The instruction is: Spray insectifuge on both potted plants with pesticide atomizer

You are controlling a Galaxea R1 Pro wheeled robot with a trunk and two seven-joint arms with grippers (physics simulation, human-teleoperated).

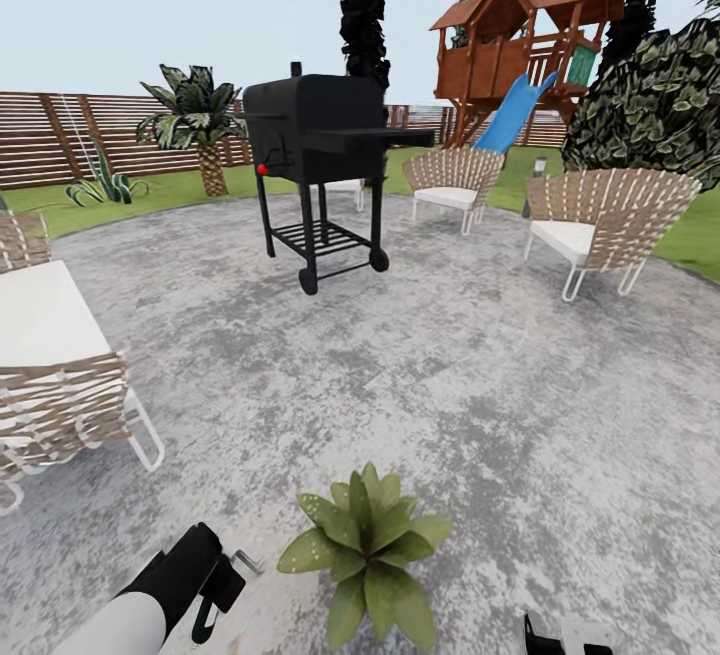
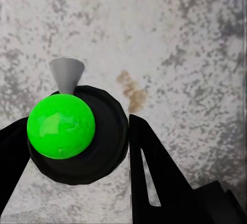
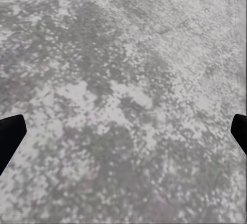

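One potted plant, a low rosette of broad pointed green leaves, sits on the grey stone patio just in front of me. My left gripper hangs to its left, shut on the pesticide atomizer, whose pale grey trigger pokes out beside the fingers. The left wrist view looks down on the atomizer's dark round body between the black fingers, with a bright green ball on top and a grey cone at its nozzle. My right gripper is to the plant's right, open over bare stone.
A black wheeled grill stands mid-patio. Woven chairs sit at the left, far centre and right. Beyond lie lawn, a palm, a slatted fence and a wooden playhouse with a blue slide.
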